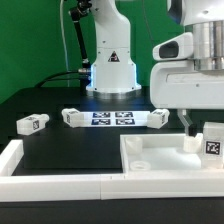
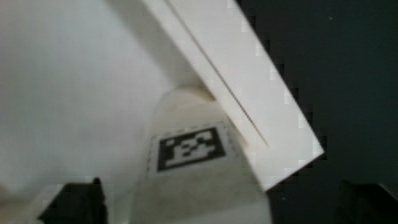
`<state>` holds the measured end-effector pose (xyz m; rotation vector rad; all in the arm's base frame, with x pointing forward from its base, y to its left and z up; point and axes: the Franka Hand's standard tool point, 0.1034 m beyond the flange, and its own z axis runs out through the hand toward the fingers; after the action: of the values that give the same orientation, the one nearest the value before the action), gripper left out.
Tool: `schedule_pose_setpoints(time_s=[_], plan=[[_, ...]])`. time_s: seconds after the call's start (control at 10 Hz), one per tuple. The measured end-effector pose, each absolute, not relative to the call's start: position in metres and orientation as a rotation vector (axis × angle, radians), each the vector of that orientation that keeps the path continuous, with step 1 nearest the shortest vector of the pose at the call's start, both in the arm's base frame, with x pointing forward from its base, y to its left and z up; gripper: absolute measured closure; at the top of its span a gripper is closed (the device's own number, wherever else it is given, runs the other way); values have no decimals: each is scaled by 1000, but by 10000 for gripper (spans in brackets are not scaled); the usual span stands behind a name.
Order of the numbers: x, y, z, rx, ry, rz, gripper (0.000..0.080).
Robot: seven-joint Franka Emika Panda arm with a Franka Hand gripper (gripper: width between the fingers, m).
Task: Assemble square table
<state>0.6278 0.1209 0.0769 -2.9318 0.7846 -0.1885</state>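
Observation:
The white square tabletop (image 1: 160, 160) lies at the front on the exterior view's right. It fills much of the wrist view (image 2: 71, 80), with its raised rim (image 2: 231, 70) running across. A white leg (image 1: 213, 143) with a tag stands at its near right corner. My gripper (image 1: 208, 125) hangs over it, open, with dark fingers (image 1: 186, 121) either side. In the wrist view the leg (image 2: 192, 150) sits between the fingertips (image 2: 71, 203) with a gap showing, gripper (image 2: 214, 208). Three more legs lie on the table: (image 1: 32, 123), (image 1: 73, 117), (image 1: 158, 118).
The marker board (image 1: 112, 118) lies at the middle back, in front of the robot base (image 1: 110, 70). Low white border strips run along the exterior view's left (image 1: 10, 155) and the front (image 1: 60, 185).

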Motion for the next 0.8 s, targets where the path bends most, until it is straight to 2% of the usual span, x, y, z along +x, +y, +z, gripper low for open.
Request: schedule_pose_setpoints(time_s=[0.2,0.4,0.8], plan=[[627,121,75,-2918,834,-182,177],[626,119,74,-2899,900,-172,504],[627,117,74,-2653,1460,-92,504]])
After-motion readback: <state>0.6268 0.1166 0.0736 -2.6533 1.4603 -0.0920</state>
